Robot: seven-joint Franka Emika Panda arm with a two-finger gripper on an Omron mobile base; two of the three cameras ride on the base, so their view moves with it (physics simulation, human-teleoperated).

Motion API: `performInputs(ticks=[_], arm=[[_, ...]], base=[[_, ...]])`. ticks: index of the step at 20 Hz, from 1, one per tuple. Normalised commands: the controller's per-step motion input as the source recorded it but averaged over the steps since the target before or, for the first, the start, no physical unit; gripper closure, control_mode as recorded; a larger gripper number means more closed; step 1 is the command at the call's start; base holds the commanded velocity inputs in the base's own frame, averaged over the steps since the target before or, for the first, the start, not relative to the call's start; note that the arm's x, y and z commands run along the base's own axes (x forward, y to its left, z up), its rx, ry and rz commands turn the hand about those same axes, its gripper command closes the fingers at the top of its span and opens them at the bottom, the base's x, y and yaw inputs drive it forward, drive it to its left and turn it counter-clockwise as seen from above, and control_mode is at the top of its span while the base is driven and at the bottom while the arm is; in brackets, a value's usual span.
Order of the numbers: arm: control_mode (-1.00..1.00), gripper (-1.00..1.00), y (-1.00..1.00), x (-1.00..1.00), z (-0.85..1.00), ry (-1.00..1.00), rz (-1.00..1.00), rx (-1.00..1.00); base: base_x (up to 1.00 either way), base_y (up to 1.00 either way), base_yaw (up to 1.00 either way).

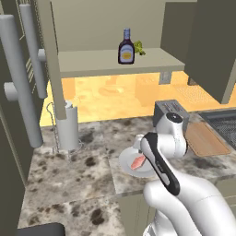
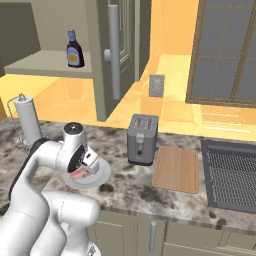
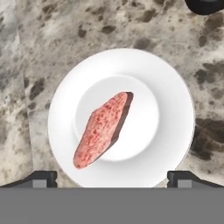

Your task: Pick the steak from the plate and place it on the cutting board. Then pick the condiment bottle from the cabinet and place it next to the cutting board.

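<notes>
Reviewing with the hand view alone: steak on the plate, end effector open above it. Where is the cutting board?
Observer: The cutting board lies flat on the counter, just right of the toaster.
Operator: And the condiment bottle?
Observer: The condiment bottle stands upright on the open cabinet shelf, a small green vegetable beside it.
Operator: Anything left of the plate?
Observer: A paper towel holder stands there, apart from the plate.

I see a marbled stone counter. On it rests the plate near the front edge, the toaster behind it toward the back, the cutting board just beside the toaster, and a paper towel holder toward the left end. The cabinet shelf above carries the condiment bottle beside a green vegetable.
</notes>
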Motion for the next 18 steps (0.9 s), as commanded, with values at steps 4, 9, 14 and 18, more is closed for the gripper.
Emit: performInputs(ticks=[4, 9, 14, 18], arm=[[-1.00, -1.00, 0.00, 0.04, -0.19, 0.00, 0.00, 0.00], [-1.00, -1.00, 0.00, 0.00, -0.25, 0.00, 0.00, 0.00], [-1.00, -1.00, 0.00, 0.02, -0.29, 0.00, 0.00, 0.00], [-1.00, -1.00, 0.00, 0.02, -0.28, 0.00, 0.00, 0.00]], base=[[0.00, 0.00, 0.00], [0.00, 0.00, 0.00], [0.00, 0.00, 0.00], [0.00, 0.00, 0.00]])
